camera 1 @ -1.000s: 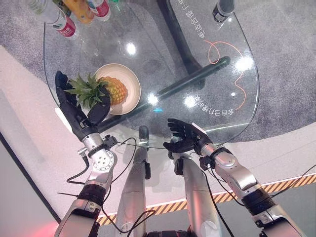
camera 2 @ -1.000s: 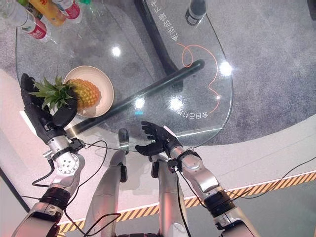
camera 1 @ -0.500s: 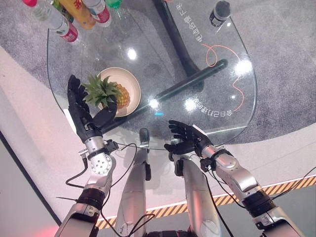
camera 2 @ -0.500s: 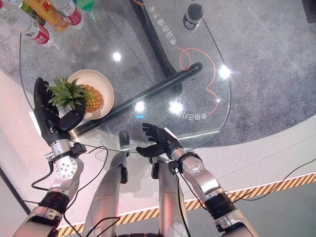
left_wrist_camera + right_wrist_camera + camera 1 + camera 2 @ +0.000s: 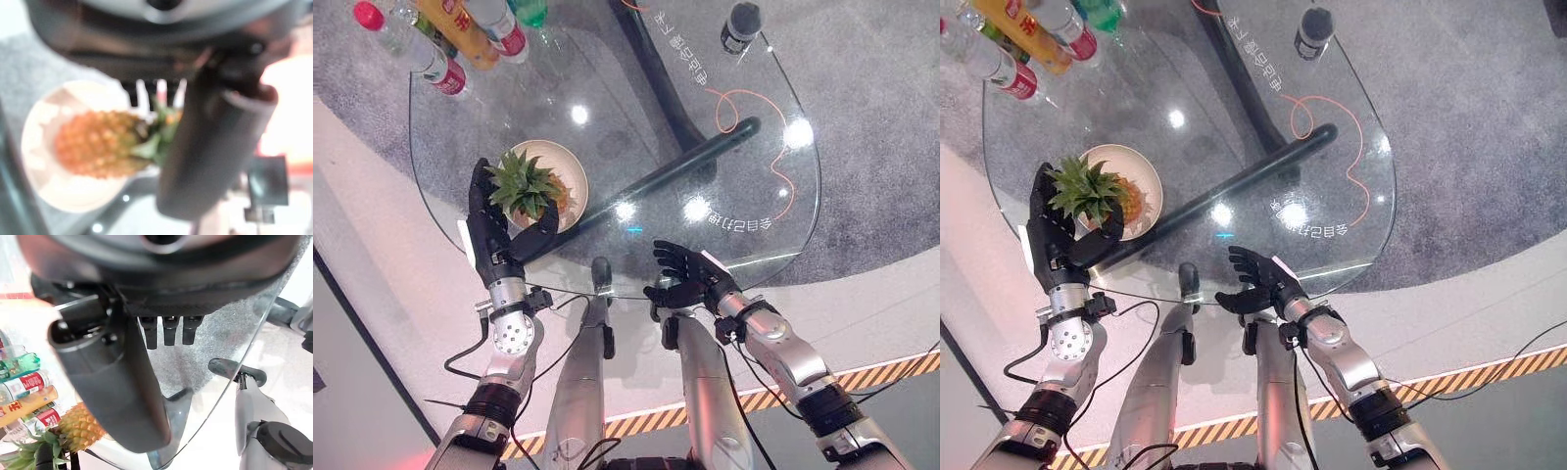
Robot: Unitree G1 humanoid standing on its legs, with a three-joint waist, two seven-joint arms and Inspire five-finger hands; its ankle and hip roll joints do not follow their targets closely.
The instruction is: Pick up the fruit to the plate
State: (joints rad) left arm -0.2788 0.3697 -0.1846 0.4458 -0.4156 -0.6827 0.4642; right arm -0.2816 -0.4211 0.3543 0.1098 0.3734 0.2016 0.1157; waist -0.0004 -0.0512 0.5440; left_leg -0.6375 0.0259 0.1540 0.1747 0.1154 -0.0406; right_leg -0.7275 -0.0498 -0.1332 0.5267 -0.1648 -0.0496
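Your left hand (image 5: 499,235) grips the pineapple (image 5: 95,144) by its crown, body over the plate (image 5: 576,176) — let go tilted and it may roll off.

- The left hand (image 5: 215,147) occupied the upper edge and right of the view — its dark thumb crossed in front of the pineapple's green crown.
- The pineapple (image 5: 95,144) lay on its side, its orange body over the plate (image 5: 41,105).
- The plate, pale and round, rested on a glass table (image 5: 12,196) — grey carpet (image 5: 24,63) showed beyond it.
- The fingers appeared as short tips behind the crown.
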